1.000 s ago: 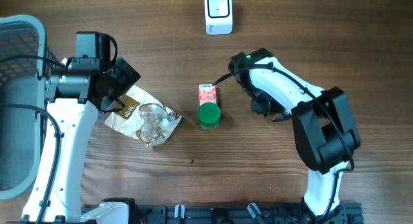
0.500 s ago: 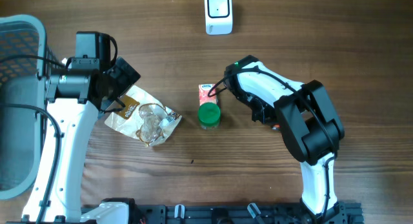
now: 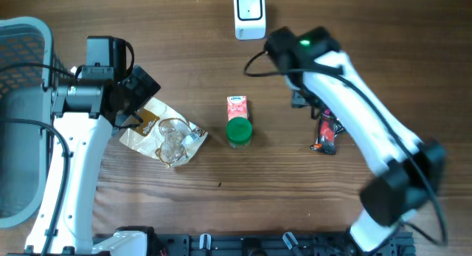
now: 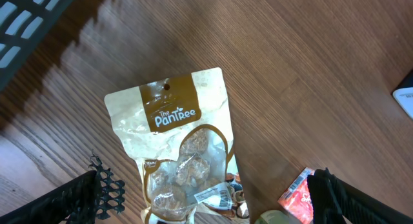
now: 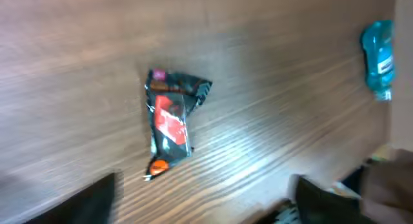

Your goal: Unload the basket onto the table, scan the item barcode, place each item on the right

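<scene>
Snack wrapper (image 5: 170, 124) is lying long-axis top-to-bottom at frame centre, just above the right hand (image 5: 206, 193), which is standing spread apart, gripping nothing.

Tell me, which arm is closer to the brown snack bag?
Left. The left end effector hangs open right above the brown snack bag. The right end effector is far off, beyond the green-lidded item, by a red candy wrapper.

A scanner (image 3: 250, 15) sits at the far edge of the table (image 3: 413, 64), a basket (image 3: 22, 116) at its left edge. Mid-table, a carton (image 3: 237, 108) lies between a snack pouch (image 3: 164, 133) leftward and a wrapped bar (image 3: 327, 134) rightward.
</scene>
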You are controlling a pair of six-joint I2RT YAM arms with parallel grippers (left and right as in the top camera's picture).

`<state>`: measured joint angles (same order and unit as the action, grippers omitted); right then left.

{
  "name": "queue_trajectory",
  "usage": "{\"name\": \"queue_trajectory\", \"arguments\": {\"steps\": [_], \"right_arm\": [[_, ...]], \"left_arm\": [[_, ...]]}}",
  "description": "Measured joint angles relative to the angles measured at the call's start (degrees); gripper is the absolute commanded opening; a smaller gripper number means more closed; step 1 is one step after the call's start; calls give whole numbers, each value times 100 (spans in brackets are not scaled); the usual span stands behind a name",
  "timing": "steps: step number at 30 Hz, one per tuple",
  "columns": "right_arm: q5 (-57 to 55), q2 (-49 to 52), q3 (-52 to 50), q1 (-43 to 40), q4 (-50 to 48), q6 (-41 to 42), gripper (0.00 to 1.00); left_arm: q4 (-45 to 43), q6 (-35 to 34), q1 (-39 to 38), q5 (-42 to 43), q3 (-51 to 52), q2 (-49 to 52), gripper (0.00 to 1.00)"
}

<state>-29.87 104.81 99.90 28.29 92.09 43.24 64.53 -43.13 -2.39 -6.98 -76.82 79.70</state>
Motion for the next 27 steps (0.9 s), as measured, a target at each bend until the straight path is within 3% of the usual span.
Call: {"name": "queue_trajectory", "arguments": {"steps": [5,13,20,23,27], "right_arm": [[-98,-1718,33,-457,13,70,100],[-214,-1917,-142,-1665,-420,4,100],[859,-1917,-212,-1668,-1021,-1528,100],[1121,-1919,-763,-1668,-1246,-2225,100],[1473,-1899,-1985,-1668,-1987,-2566,100]], "left_arm": [[0,0,0,0,0,0,100],[0,0,0,0,0,0,100],[0,0,0,0,0,0,100],[2,0,0,0,0,0,100],[-4,0,0,0,0,0,100]]}}
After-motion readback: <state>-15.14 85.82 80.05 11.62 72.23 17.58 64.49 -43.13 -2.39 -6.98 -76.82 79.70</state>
